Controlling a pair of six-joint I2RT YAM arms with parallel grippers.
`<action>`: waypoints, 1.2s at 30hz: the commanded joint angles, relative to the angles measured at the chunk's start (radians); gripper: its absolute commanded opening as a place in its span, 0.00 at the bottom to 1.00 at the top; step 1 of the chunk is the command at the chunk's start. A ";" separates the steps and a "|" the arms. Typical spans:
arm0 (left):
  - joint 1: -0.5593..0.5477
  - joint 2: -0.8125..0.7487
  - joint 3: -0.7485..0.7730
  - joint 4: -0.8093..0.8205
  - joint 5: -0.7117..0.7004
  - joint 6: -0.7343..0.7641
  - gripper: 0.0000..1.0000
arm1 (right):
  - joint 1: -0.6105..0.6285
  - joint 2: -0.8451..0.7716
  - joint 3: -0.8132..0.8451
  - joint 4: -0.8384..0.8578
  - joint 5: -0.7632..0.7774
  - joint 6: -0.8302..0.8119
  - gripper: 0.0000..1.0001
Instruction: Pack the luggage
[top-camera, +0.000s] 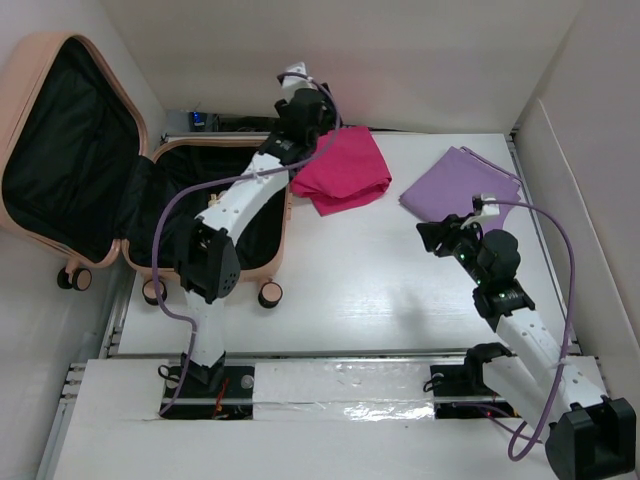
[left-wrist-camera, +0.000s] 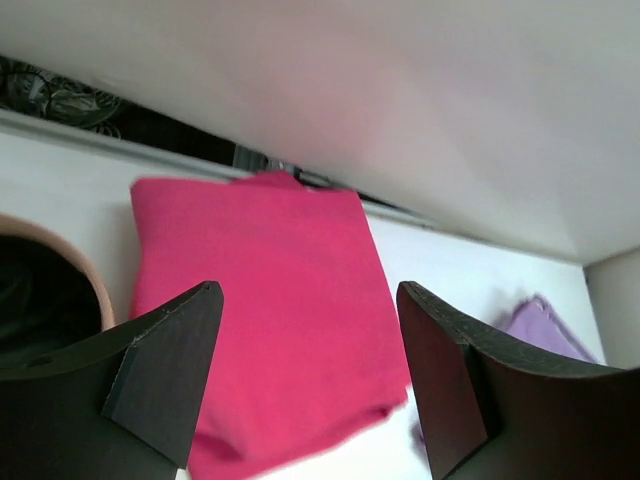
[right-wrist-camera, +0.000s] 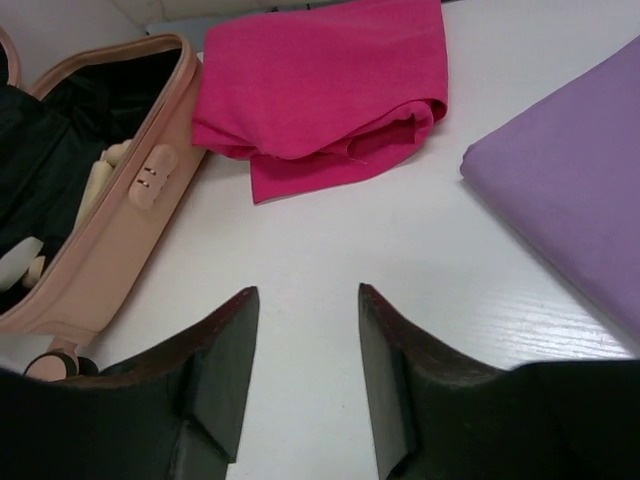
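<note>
The peach-pink luggage (top-camera: 150, 215) lies open at the table's left, its black-lined lid (top-camera: 65, 150) propped against the left wall. Pale items (right-wrist-camera: 100, 170) rest inside the base (right-wrist-camera: 120, 230). A folded magenta cloth (top-camera: 342, 168) lies just right of the luggage. My left gripper (top-camera: 318, 125) hangs open over that cloth's back edge, and nothing sits between its fingers (left-wrist-camera: 310, 290). The magenta cloth (left-wrist-camera: 270, 300) fills the gap beneath them. My right gripper (top-camera: 435, 238) is closing above bare table (right-wrist-camera: 305, 292), short of the cloth (right-wrist-camera: 320, 90).
A folded lilac cloth (top-camera: 462, 185) lies at the back right, also seen as lilac cloth (right-wrist-camera: 570, 210). White walls close in the table at the back and right (top-camera: 580, 200). Cables (left-wrist-camera: 60, 95) run along the back edge. The luggage's wheels (top-camera: 270, 293) face the near side.
</note>
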 joint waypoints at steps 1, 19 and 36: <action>-0.084 -0.042 -0.048 -0.158 -0.178 0.060 0.68 | 0.010 -0.011 0.045 0.035 -0.017 -0.009 0.44; -0.159 0.403 0.218 -0.333 -0.024 -0.015 0.75 | 0.019 -0.013 0.040 0.041 -0.010 -0.002 0.32; -0.185 0.587 0.310 0.012 0.473 -0.245 0.00 | 0.019 -0.015 0.039 0.035 0.008 -0.008 0.33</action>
